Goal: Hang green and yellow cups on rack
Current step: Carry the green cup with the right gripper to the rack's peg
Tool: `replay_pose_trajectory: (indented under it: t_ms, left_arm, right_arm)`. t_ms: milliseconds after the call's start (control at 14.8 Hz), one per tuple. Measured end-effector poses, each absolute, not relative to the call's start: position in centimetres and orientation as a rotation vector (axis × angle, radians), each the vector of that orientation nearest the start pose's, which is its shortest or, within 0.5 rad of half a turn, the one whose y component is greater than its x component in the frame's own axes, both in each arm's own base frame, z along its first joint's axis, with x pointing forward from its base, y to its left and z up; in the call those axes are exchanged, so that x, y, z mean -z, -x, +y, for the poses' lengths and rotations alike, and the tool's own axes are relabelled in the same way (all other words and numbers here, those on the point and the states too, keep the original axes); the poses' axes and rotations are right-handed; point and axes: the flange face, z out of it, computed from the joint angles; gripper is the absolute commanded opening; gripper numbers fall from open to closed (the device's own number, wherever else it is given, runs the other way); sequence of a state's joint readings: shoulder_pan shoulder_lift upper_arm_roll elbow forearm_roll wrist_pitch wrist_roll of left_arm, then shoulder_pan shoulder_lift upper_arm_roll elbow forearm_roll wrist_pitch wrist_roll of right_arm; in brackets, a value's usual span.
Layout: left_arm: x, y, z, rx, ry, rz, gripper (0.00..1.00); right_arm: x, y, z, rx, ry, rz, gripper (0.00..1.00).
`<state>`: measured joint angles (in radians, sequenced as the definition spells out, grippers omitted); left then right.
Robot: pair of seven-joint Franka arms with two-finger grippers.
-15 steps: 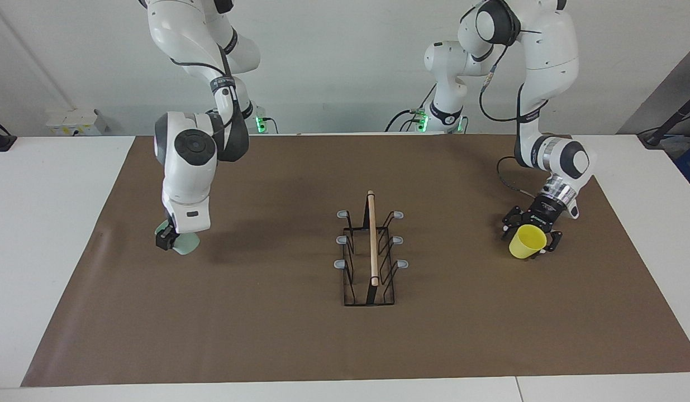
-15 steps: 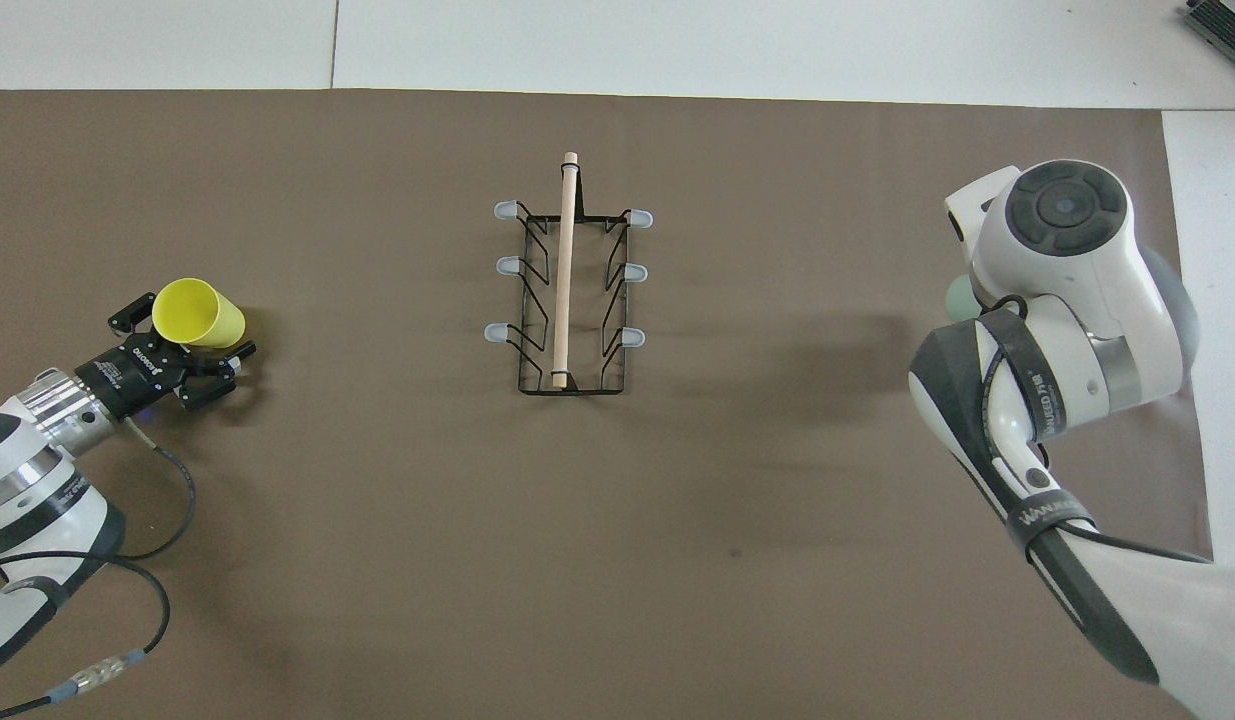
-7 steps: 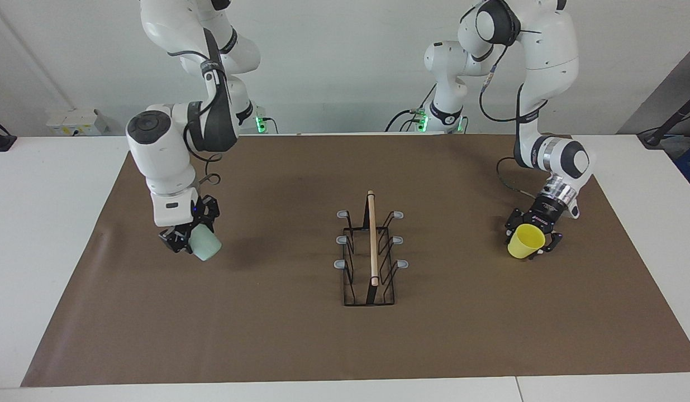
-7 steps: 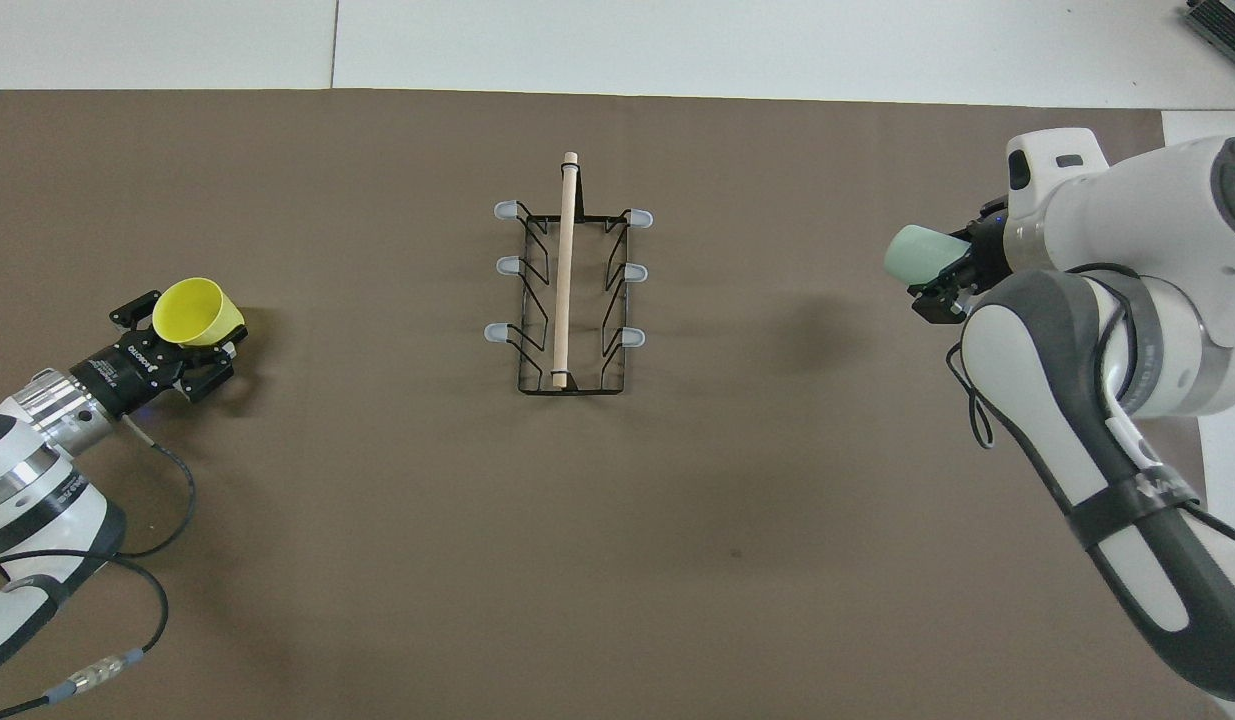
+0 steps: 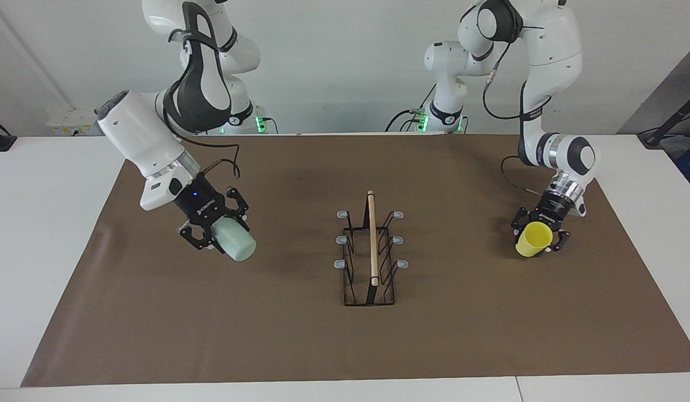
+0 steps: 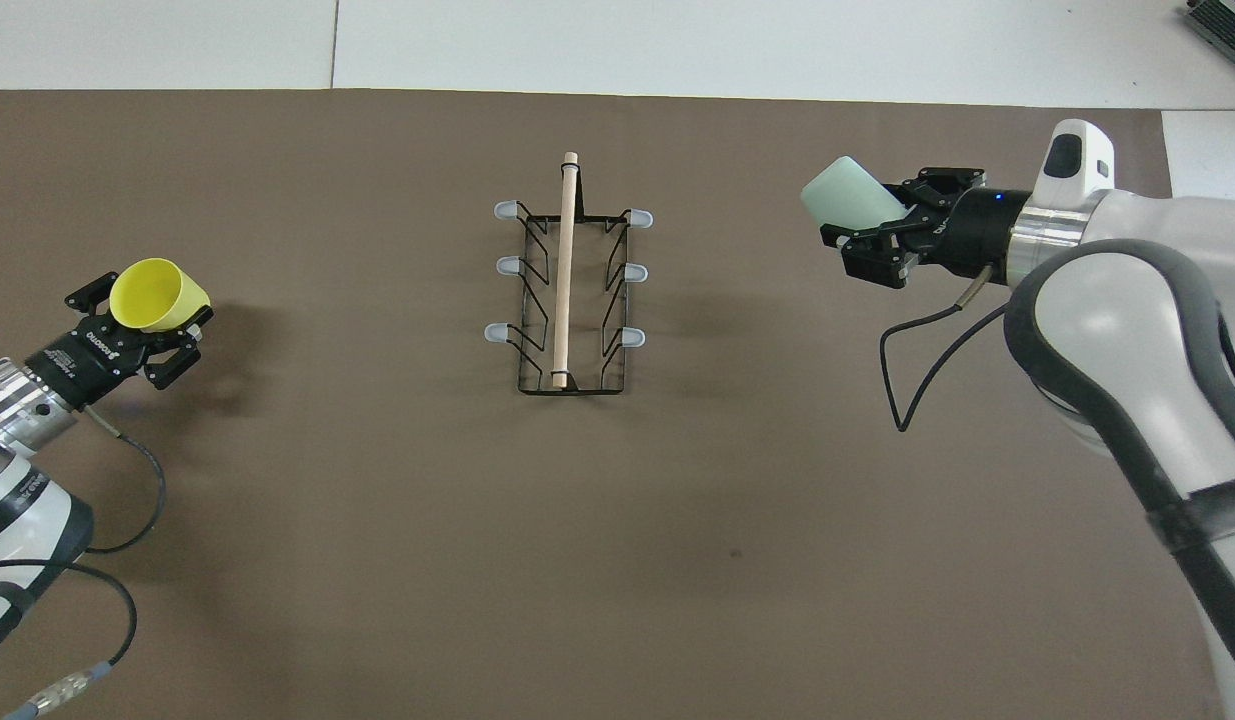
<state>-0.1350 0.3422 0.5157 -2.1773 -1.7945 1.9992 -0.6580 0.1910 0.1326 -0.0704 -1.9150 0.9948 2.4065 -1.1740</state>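
Observation:
The black wire rack (image 5: 371,251) (image 6: 567,290), topped by a wooden rod, stands mid-table with bare prongs. My right gripper (image 5: 216,234) (image 6: 877,235) is shut on the mint green cup (image 5: 236,241) (image 6: 847,195). It holds the cup tilted in the air over the mat, between the rack and the right arm's end. My left gripper (image 5: 537,237) (image 6: 142,320) is shut on the yellow cup (image 5: 532,239) (image 6: 155,295), low over the mat toward the left arm's end, with the cup's mouth tipped upward.
A brown mat (image 5: 300,335) (image 6: 617,550) covers most of the white table (image 5: 43,223). The rack is the only thing standing on it. A loose cable (image 6: 927,360) droops under the right wrist.
The right gripper lifted the green cup off the mat and carried it toward the rack, turning it sideways. The left gripper closed on the yellow cup and drew it slightly away from the rack.

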Motion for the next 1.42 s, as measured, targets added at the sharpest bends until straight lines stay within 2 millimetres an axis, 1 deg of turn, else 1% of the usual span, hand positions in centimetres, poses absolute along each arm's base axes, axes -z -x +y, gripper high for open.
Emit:
replay_pose_trajectory:
  t_ms: [68,271,475,610,814,949,1017,1220,1424]
  left_arm:
    - [-26.8,-54.3,15.3,0.445,-0.797,1.774,0.09]
    - [-29.1,-54.6,16.8,0.418,-0.845,1.744,0.0]
    - [-31.3,-55.4,17.6,0.391,-0.923,1.717,0.0]
    - [-33.2,-56.4,17.8,0.365,-1.004,1.694,0.0]
    - [-36.7,-57.7,18.3,0.316,-1.153,1.666,0.0]
    - [-38.8,-58.3,18.6,0.28,-1.262,1.651,0.0]
    - [-39.9,-58.4,18.6,0.262,-1.314,1.643,0.0]
    - [-42.7,-58.5,18.7,0.212,-1.462,1.621,0.0]
    - [-45.4,-58.0,18.2,0.177,-1.613,1.61,0.0]
  right_arm:
    - [-46.4,-61.1,8.7,0.935,2.316,-0.735,0.0]
    - [-45.4,-58.6,10.7,1.05,2.175,-0.554,0.0]
    - [-44.4,-56.4,12.7,1.147,2.05,-0.394,0.0]
    - [-43.6,-55.0,14.3,1.188,1.977,-0.308,0.0]
    - [-41.7,-52.5,18.1,1.212,1.914,-0.26,0.0]
    - [-40.6,-51.2,20.0,1.246,1.893,-0.249,0.0]
    - [-40.2,-50.9,20.4,1.268,1.884,-0.236,0.0]
    - [-39.7,-50.6,21.0,1.342,1.82,-0.187,0.0]
    - [-38.0,-50.2,23.3,1.377,1.753,-0.204,0.0]
